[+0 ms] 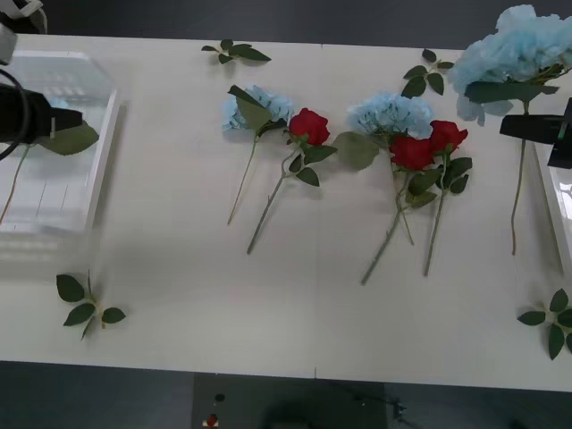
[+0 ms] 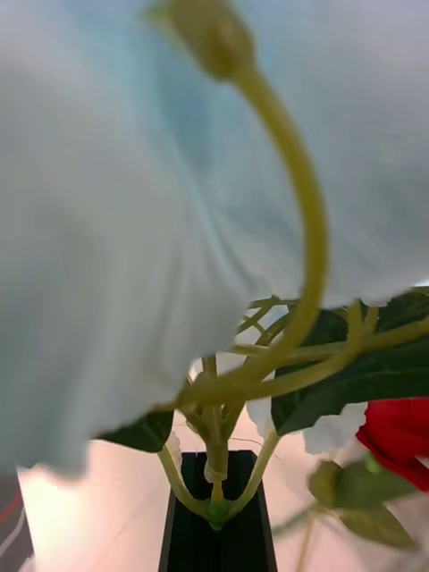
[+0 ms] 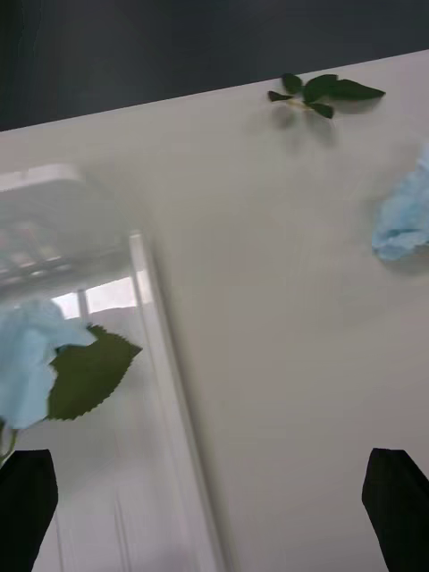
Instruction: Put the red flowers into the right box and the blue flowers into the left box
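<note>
A: What is the right gripper (image 1: 536,126) doing?

B: It is hovering by the right box (image 1: 556,210), its black fingers closed on the stem of a blue flower (image 1: 514,54); the stem is hanging down over the table (image 1: 179,268).

A: And the left gripper (image 3: 214,483)?

B: It is hanging over the left box (image 1: 100,152), fingers spread wide and gripping nothing. Another blue flower (image 3: 27,371) is lying in that box with its leaf beside the rim.

A: What is waiting on the table?

B: Two blue flowers (image 1: 255,107) (image 1: 391,114) and three red flowers (image 1: 309,125) (image 1: 411,152) (image 1: 446,136) are lying mid-table, well apart from both boxes. Loose leaf sprigs (image 1: 88,304) are lying around them.
</note>
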Tool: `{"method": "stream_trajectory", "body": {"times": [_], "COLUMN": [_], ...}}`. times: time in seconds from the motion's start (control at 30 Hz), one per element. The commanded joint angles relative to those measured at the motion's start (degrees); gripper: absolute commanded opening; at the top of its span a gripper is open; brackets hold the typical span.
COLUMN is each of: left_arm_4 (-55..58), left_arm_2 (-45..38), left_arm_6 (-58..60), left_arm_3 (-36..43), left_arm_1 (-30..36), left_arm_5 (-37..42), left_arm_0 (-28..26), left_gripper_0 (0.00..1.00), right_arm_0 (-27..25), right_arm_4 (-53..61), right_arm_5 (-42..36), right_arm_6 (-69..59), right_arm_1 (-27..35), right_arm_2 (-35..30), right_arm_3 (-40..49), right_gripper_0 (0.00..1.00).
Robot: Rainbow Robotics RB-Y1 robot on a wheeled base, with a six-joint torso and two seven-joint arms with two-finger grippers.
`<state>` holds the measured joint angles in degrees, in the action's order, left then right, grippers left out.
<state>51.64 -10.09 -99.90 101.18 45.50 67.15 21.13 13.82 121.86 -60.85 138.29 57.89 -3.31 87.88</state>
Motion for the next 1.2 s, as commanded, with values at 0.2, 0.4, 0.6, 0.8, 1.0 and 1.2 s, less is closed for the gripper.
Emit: {"method": "stream_trajectory", "body": {"times": [0.2,0.4,0.6,0.8,1.0,1.2], "left_arm_4": [4.08,17.96,36.07,50.48,58.04,59.98], "left_arm_2": [10.71,11.50,9.04,9.04,9.04,9.12], "left_arm_6": [-0.56,-10.67,-37.91,-55.10,-55.10,-55.10], "left_arm_3": [-7.93,-14.08,-25.24,-32.89,-36.49,-36.75], "left_arm_1": [-8.67,-14.47,-16.23,-18.17,-22.21,-27.66], "left_arm_5": [-0.88,-2.99,0.70,10.28,16.87,18.89], "left_arm_0": [11.31,11.74,11.57,11.57,11.57,11.57], "left_gripper_0": [1.00,1.00,1.00,1.00,1.00,1.00], "right_arm_0": [3.76,8.33,12.55,15.18,16.15,16.33], "right_arm_4": [0.22,3.82,4.79,4.79,4.79,4.70], "right_arm_5": [2.14,5.92,9.35,12.16,14.44,14.62], "right_arm_6": [12.88,16.71,16.71,16.71,16.71,16.71], "right_arm_1": [-12.01,-15.79,-19.48,-21.32,-22.12,-22.12], "right_arm_2": [2.17,9.03,13.68,17.46,18.87,18.96], "right_arm_3": [8.19,9.16,9.24,9.16,9.16,9.16], "right_gripper_0": [0.00,0.00,0.00,0.00,0.00,0.00]}}
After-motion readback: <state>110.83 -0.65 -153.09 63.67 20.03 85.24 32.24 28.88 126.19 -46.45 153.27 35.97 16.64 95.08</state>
